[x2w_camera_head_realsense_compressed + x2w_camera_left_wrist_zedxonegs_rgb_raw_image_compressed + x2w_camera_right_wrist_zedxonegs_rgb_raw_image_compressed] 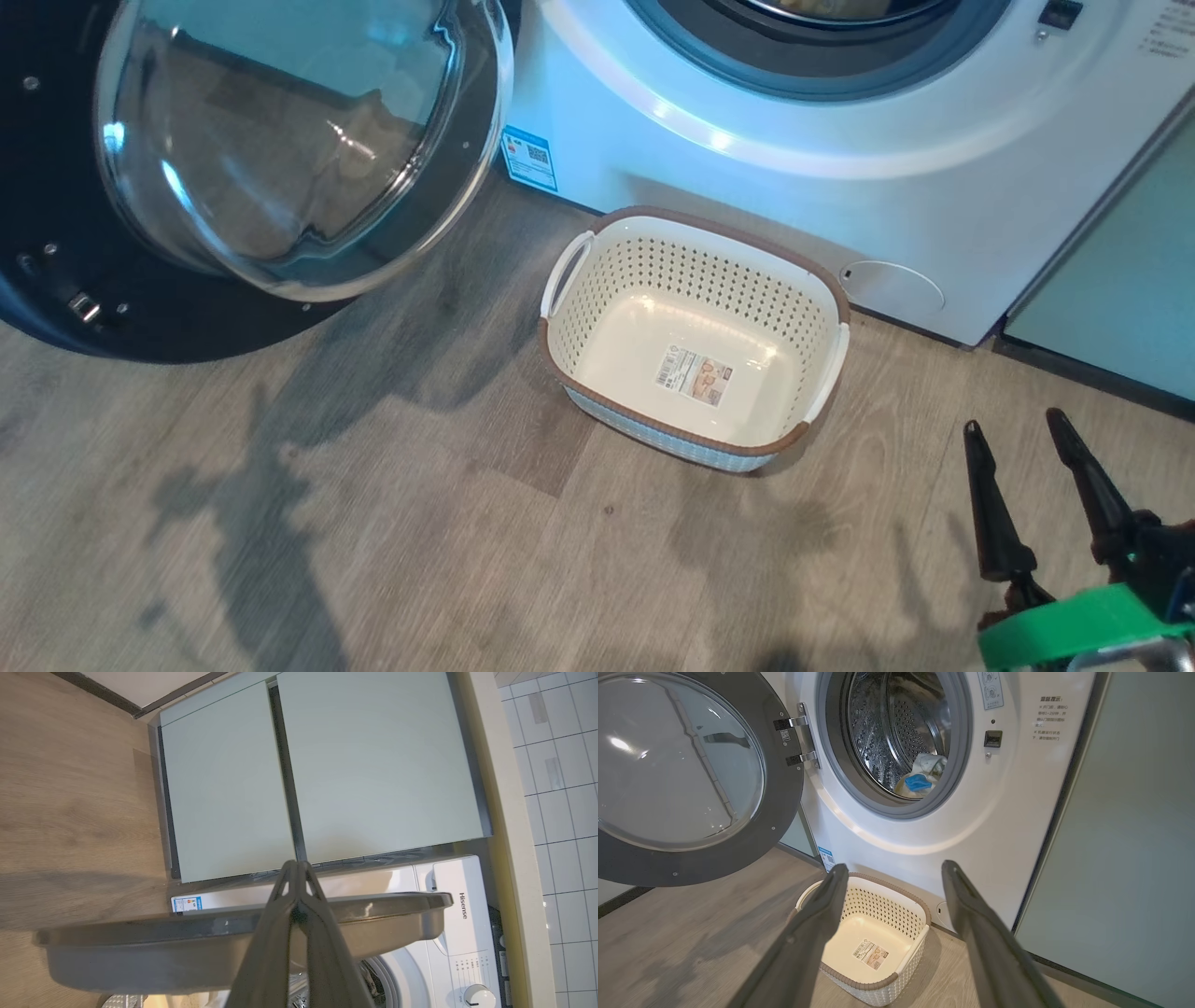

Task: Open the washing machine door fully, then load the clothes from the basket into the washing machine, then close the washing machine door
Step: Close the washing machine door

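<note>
clothes (pixel 920 779): lying inside drum (pixel 896 728) of washer (pixel 1008 812) | door (pixel 691 779): standing wide open on hinge | basket (pixel 700 271): sitting on floor (pixel 373 513) just before washer | left gripper (pixel 295 864): hovering pinched closed by door edge, holding nothing | right gripper (pixel 1013 422): hovering spread wide near basket, holding nothing

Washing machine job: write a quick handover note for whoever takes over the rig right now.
Left end effector: shut, nothing visible in it, at the edge of the round black-rimmed glass washing machine door; contact unclear.
Right end effector: open, empty, over the wood floor, right of the cream perforated plastic basket.
Done: door stands wide open; basket is empty; pale yellow clothes with blue trim lie in the steel drum of the white front-loading washing machine.
Left: close the door.
</note>
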You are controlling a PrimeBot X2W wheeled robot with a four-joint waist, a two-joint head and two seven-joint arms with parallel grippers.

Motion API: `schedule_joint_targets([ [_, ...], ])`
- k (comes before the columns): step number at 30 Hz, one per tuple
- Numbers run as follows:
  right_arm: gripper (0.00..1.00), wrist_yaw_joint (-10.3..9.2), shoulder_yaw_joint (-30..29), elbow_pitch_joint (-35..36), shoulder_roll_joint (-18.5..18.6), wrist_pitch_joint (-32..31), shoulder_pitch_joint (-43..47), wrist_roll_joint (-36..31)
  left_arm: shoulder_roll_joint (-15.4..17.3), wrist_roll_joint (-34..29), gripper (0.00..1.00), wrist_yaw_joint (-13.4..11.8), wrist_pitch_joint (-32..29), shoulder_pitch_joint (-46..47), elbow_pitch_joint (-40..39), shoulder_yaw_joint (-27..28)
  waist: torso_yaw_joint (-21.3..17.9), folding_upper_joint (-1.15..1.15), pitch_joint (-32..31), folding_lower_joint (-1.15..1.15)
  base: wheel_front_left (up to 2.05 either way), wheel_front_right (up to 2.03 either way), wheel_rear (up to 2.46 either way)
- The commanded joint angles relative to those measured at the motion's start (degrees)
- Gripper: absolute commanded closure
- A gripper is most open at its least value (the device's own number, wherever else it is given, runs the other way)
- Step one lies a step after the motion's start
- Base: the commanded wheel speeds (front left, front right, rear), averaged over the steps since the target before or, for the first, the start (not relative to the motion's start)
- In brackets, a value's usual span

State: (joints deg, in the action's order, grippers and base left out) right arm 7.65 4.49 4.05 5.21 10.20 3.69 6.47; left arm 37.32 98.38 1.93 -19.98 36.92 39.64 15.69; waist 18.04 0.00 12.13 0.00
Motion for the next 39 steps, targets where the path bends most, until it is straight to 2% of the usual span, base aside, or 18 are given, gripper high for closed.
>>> schedule_joint_targets([
  [1, 0.00, -0.16, 1.3, 2.0, 1.0, 0.0, -2.5, -0.4, 3.7, -0.5, 1.00, 0.5, -0.5, 2.6, -1.4, 1.3, -0.1, 0.00, 0.1, 0.00, 0.00, 0.00, 0.00],
  [20, 0.00, -0.16, 0.9, 1.9, 0.8, 0.4, -3.3, -0.5, 3.6, -2.1, 1.00, 0.4, -3.3, 4.3, 0.0, -1.3, -0.7, 0.00, 1.4, 0.00, 0.00, 0.00, 0.00],
  [39, 0.00, -0.16, 0.5, 1.3, 0.1, 2.0, -4.5, -0.7, 2.0, -0.2, 1.00, 3.6, -11.8, 2.0, -5.0, -3.2, 0.9, 0.00, 2.5, 0.00, 0.00, 0.00, 0.00],
])
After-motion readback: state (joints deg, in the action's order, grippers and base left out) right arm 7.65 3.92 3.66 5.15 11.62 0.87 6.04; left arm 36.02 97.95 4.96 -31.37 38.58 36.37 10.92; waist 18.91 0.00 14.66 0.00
